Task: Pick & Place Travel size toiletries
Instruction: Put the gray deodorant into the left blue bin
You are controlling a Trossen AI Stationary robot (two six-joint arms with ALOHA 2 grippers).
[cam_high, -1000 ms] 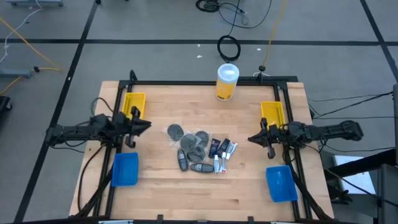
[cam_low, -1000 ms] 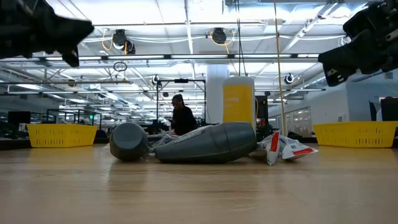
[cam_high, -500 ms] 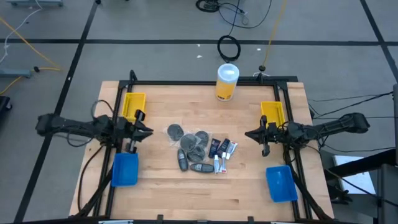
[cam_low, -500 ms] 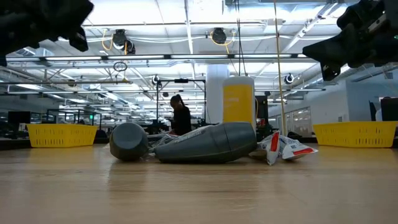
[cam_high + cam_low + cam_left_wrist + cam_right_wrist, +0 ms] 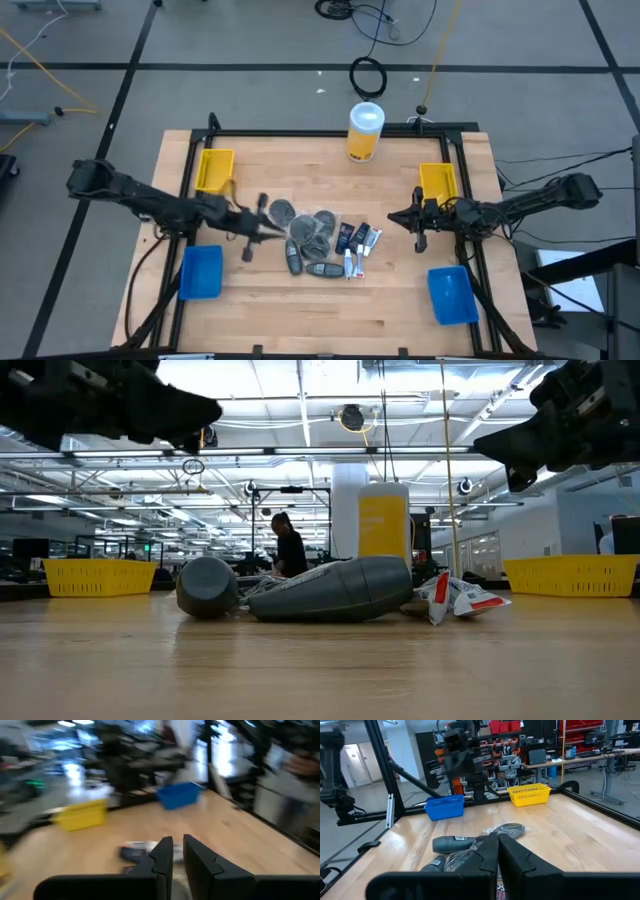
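Note:
The travel size toiletries (image 5: 320,240) lie in a loose pile on the middle of the wooden table. The pile holds round dark grey discs (image 5: 282,211) in clear wrap, dark grey oblong bottles (image 5: 293,257), small white tubes (image 5: 350,262) and dark blue sachets (image 5: 345,236). My left gripper (image 5: 272,228) hovers just left of the pile, above the table, with a narrow gap between its fingers (image 5: 178,851). My right gripper (image 5: 400,218) hangs to the right of the pile, shut (image 5: 498,842). In the low view a bottle (image 5: 335,590) lies on its side, and both grippers (image 5: 205,410) (image 5: 490,445) stay high above it.
A large yellow cylinder container with a white lid (image 5: 365,132) stands at the far edge. Yellow bins (image 5: 214,170) (image 5: 438,181) and blue bins (image 5: 201,272) (image 5: 450,294) sit along the left and right sides. A black frame rims the table. A person (image 5: 290,545) shows far behind.
My left gripper has swung quickly from the left side of the table toward the right, up to the left edge of the pile. My right gripper has crept a little toward the table's left, nearer the pile. The toiletries have not moved.

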